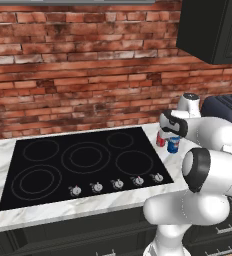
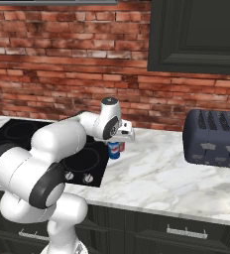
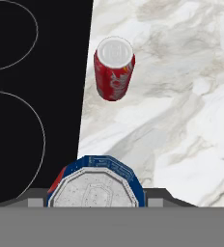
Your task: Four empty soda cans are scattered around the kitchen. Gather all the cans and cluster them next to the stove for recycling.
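Note:
A blue soda can (image 3: 95, 185) with a silver top sits between my gripper's (image 3: 95, 197) jaws, which are shut on its sides. It hangs at the stove's (image 1: 88, 160) right edge over the white marble counter; whether it touches the counter I cannot tell. My gripper (image 1: 173, 136) points straight down on the blue can (image 1: 173, 145), as the right base view also shows of the gripper (image 2: 115, 143) and blue can (image 2: 114, 151). A red soda can (image 3: 114, 72) stands upright on the marble just beyond it, close to the black stove (image 3: 27, 96). The red can (image 1: 161, 139) is fully seen in the hand view.
A dark toaster (image 2: 213, 138) stands on the counter to the right, well apart from the cans. A black wall cabinet (image 2: 196, 34) hangs above it. A red brick wall (image 1: 78, 75) backs the counter. Knobs (image 1: 117, 184) line the stove's front.

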